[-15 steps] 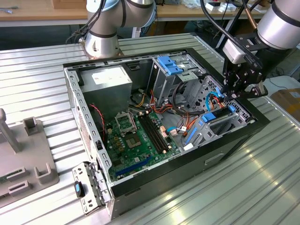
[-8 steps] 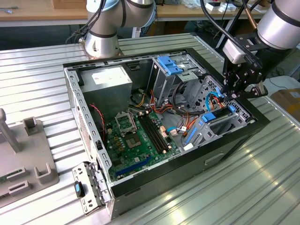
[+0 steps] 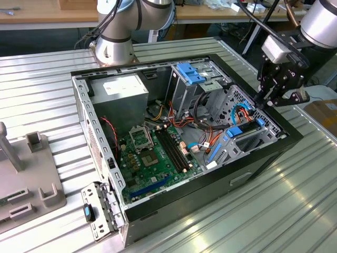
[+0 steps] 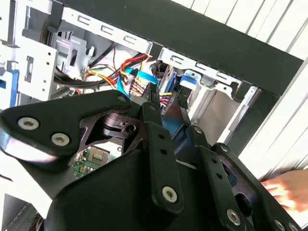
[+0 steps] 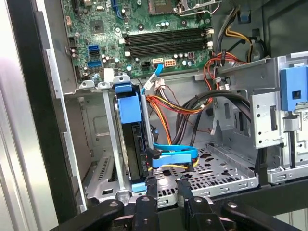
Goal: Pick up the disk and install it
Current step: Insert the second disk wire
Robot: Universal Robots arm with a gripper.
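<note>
The hard drive (image 5: 132, 139) with its blue carrier frame is seen standing on edge in the drive bay (image 5: 103, 159) of the open PC case (image 3: 253, 158), near the motherboard (image 3: 152, 153). The gripper (image 5: 167, 185) is held just above the case's edge, fingers slightly apart, nothing gripped.
</note>
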